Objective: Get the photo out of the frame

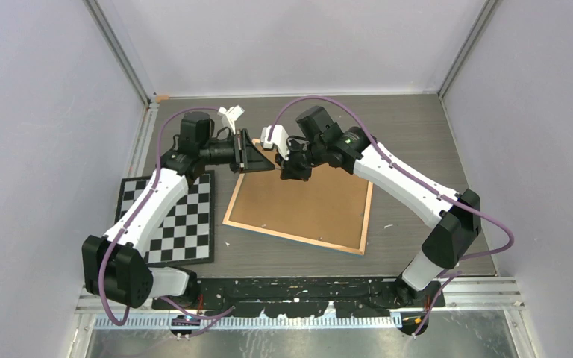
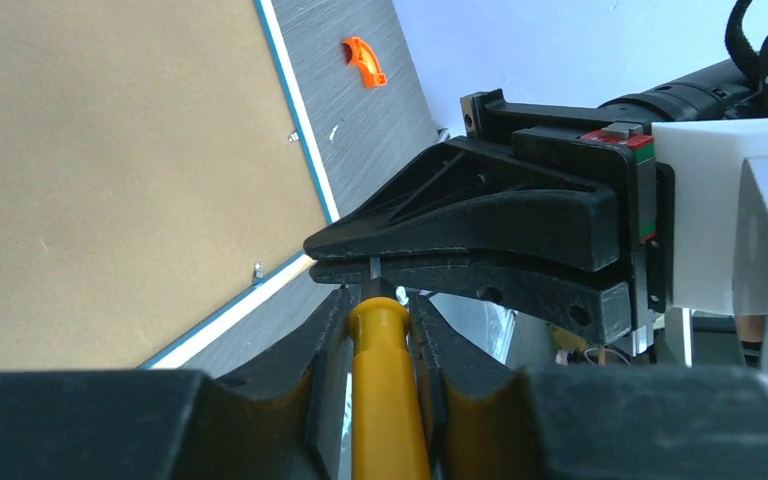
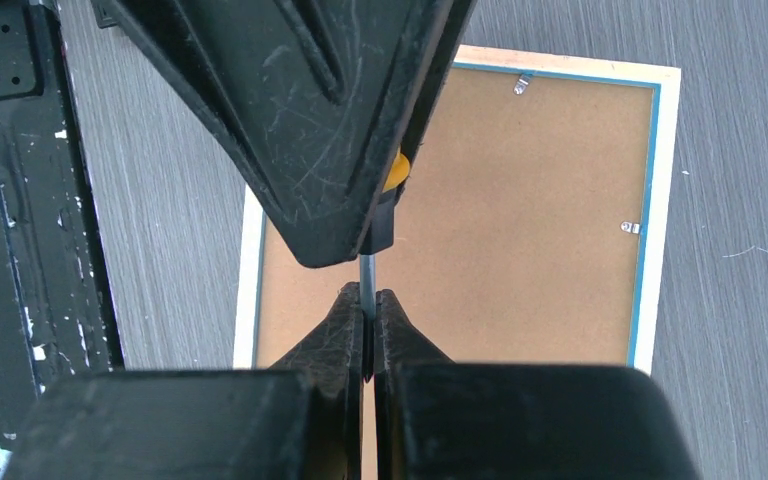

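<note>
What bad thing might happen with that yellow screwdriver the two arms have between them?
1. The right fingers pinch only the thin metal shaft of the screwdriver, so it might swivel or slip out.
2. It hangs above the frame, so a drop could dent the brown back.
3. The left fingers sit very close to the right ones, so they might bump.

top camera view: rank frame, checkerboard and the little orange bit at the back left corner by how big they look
1. frame
2. checkerboard, partly hidden by the left arm
3. orange bit, tiny
</note>
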Tool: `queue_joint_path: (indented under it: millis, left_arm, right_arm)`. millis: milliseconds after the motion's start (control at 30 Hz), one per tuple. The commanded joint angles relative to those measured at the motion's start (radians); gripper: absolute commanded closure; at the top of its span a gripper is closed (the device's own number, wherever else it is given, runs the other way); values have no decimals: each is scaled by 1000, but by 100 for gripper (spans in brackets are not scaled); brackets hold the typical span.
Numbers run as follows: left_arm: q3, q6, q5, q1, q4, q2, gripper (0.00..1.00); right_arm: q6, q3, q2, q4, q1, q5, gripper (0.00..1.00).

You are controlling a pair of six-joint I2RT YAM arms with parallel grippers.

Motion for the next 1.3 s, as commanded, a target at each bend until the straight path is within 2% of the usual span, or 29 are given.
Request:
queue_joint_path:
  millis: [0,67,133,167,200,267,300,333,567,700,833,967,1100,1267]
  left_arm:
    - [34,6,28,-4,10,-13,78]
    - [30,4,24,-4,10,-16,84]
    - [26,3,24,-3,10,-20,98]
    - [21,3,22,-3,12,-24,100]
    - [17,5,18,-1,12,-29,100]
    - [3,14,-13,11,2,-45,100]
    - [-4,23,-46,23,-14,-57,100]
    - [-20,34,-81,42,-27,-72,100]
    - [-146,36,-309,177,-44,-163,100]
    - [-209,57,-352,213,-44,-169,100]
    - [-254,87,-351,259,-22,-168,100]
    - [-261,154,-312,268,22,-153,100]
    - [-277,120,-305,270,109,-95,100]
    - [-326,41,-392,269,236,-46,100]
  right_arm:
    - [-25,-14,-56,19,5,10,99]
    - [-28,-21,-64,19,5,10,99]
    - [-27,-29,-71,20,7,9,99]
    - [-21,-34,-76,26,7,13,98]
    - [-4,-41,-79,46,6,19,89]
    - [63,-50,-81,80,-3,57,53]
    - [100,-52,-80,90,-18,70,40]
    - [132,-48,-75,93,-40,72,33]
    - [278,19,86,50,-250,146,31]
    - [261,75,233,11,-329,178,31]
    - [208,125,362,34,-353,208,31]
    - [229,254,481,27,-354,205,31]
    - [241,392,599,1,-358,247,31]
    - [224,470,678,-2,-362,251,31]
